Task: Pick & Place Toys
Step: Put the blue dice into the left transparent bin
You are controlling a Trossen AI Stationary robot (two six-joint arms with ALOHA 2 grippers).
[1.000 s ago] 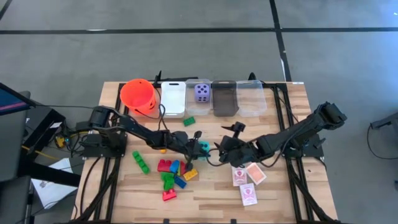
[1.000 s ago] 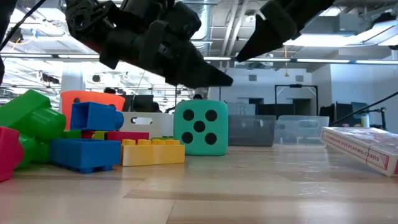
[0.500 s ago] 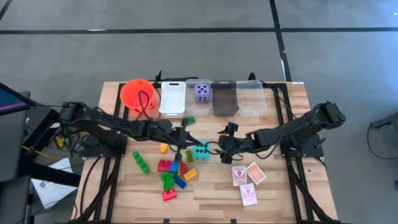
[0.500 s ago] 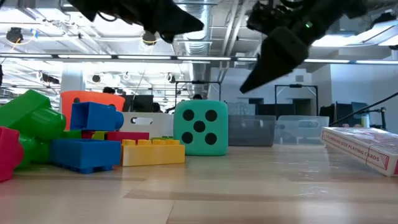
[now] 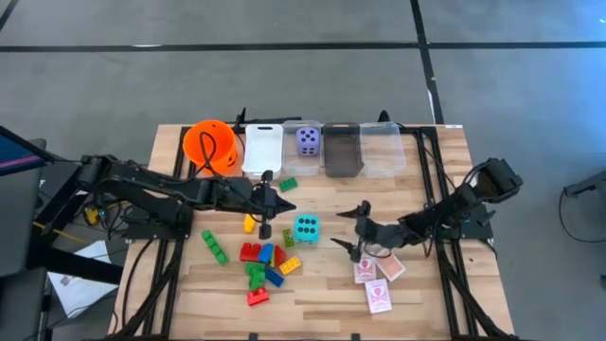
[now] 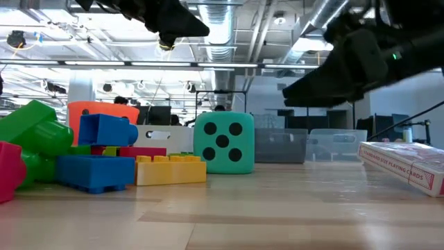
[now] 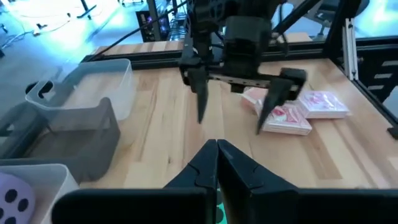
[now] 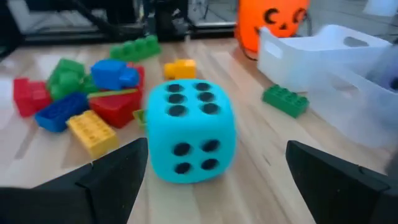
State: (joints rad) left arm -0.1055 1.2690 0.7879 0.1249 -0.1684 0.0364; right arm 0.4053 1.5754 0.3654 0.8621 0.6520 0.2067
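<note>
A teal dotted die stands on the table near its middle. My right gripper is just to the right of the die, low and open, with both fingertips still short of it. My left gripper hovers shut and empty above the table, just to the left of the die and a little beyond it. A pile of red, blue, green and yellow bricks lies to the near left of the die. Red-and-white cards lie under the right arm.
Along the far edge stand an orange bucket, a white bin, a bin holding a purple die, a grey bin and a clear bin. Single green bricks and a yellow one lie loose.
My left gripper has risen and drawn back from the teal die toward the table's far left, staying shut. My right gripper has come down toward the table and tipped up until its open fingers point nearly level at the die. The die has stayed put.
</note>
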